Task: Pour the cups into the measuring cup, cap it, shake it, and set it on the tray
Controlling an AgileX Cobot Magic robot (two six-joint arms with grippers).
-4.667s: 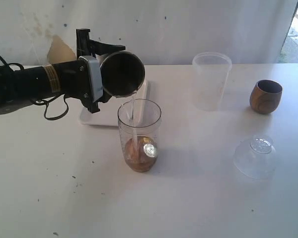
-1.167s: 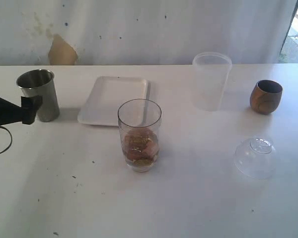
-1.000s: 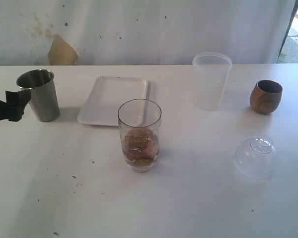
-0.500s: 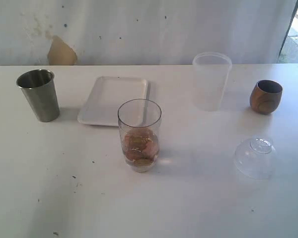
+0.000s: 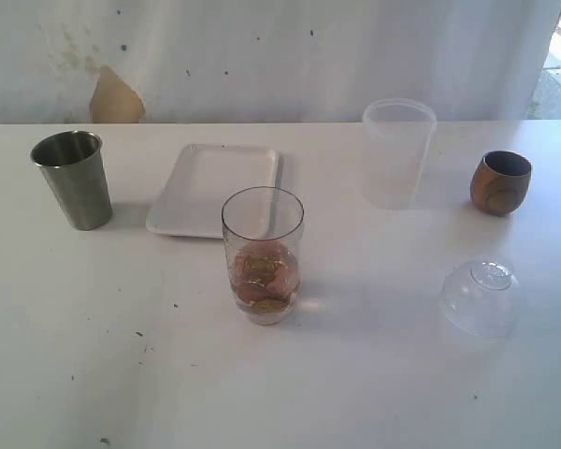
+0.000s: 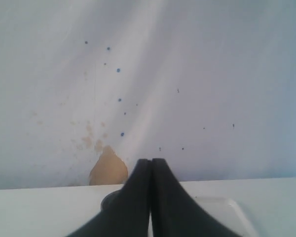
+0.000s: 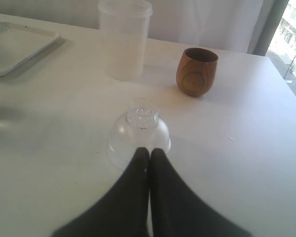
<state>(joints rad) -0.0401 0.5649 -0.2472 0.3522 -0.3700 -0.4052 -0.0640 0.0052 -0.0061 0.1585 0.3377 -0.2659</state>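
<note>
We see the measuring cup (image 5: 263,254) upright near the ctr of the white surface (image 5: 355,393). It's open-topped, w/ brown and yellowish stuff sitting in its lower part. The tray (image 5: 215,187) lies flat just beyond it, a bit to the left. From the outside cam the cup's rim overlaps the tray's near edge, but the cup's base stands on the surface, not on the tray.

The steel cup (image 5: 73,180) stands upright on the left, beside the tray's left edge w/ a gap btwn them. The wooden cup (image 5: 501,183) stands upright at the far right. A frosted plastic container (image 5: 397,154), also upright, sits btwn tray and wooden cup on the far side. A clear dome lid (image 5: 481,297) rests near-right on the surface, wide rim down, small neck up, well apart from the measuring cup.

L gripper (image 6: 150,168): the two dark fingers are pressed flat together, nothing btwn them. It's held over the surface and points at the stained wall (image 6: 187,74).

R gripper (image 7: 149,155): fingers likewise closed on each other, holding nothing. The tips overlap the near edge of the dome lid in the wrist view, but they're held above it and don't touch it. Frosted container and wooden cup lie beyond the lid in that wrist view.
</note>
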